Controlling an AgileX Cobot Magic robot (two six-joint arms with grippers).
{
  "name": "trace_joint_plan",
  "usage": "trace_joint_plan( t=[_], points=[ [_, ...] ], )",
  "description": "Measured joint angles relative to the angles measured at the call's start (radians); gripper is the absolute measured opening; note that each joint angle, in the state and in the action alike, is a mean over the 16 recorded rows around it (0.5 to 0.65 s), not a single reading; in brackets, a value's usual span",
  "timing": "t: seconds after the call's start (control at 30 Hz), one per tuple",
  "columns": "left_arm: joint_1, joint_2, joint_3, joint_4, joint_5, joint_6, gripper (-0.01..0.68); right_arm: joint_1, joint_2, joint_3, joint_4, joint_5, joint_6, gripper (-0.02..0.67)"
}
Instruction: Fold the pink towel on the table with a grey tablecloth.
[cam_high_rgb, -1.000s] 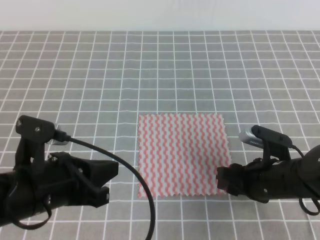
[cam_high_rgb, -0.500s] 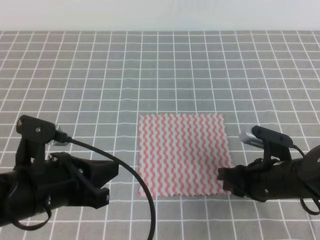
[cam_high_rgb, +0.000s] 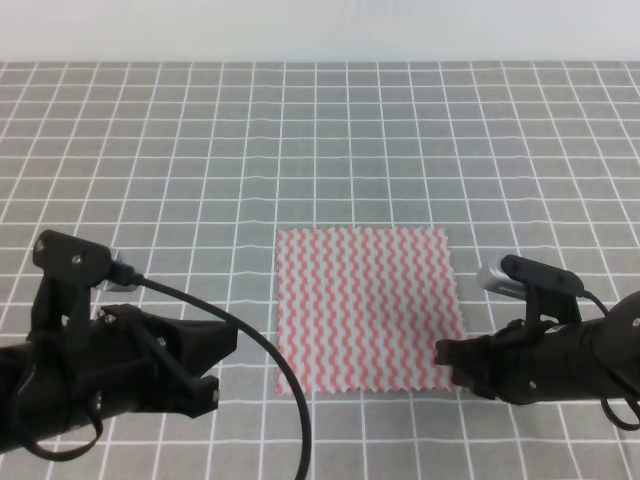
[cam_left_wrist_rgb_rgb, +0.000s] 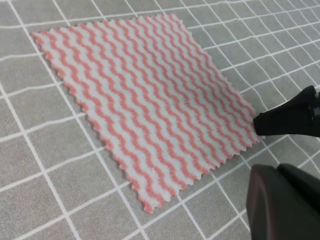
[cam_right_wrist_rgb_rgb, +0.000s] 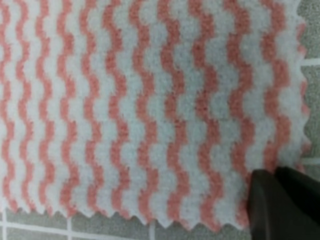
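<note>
Exterior high view: right gripper (cam_high_rgb: 450, 362) sits low at the near right corner of the pink towel (cam_high_rgb: 365, 308), probably to pinch it for folding; jaw state unclear | left gripper (cam_high_rgb: 212, 368) waits left of the towel, state unclear | towel lies flat, unfolded, wavy-striped, zigzag-edged, near-centre on the grey tablecloth (cam_high_rgb: 200, 150).

Only a flat pink-and-white wavy-striped cloth towel (cam_high_rgb: 366, 308) is seen on the grey grid-lined cloth counter (cam_high_rgb: 320, 140). Its near-right corner is blocked by the black right tool (cam_high_rgb: 447, 358); its left edge is flanked, apart, by the black left tool (cam_high_rgb: 222, 360).
</note>
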Motion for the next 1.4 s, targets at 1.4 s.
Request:
trace_joint_plan(
  t=[1.4],
  points=[
    [0.000, 0.005, -0.001, 0.006, 0.022, 0.006, -0.003, -0.077, -0.042, 0.003, -0.073, 0.105, 0.020, 0.190]
  ],
)
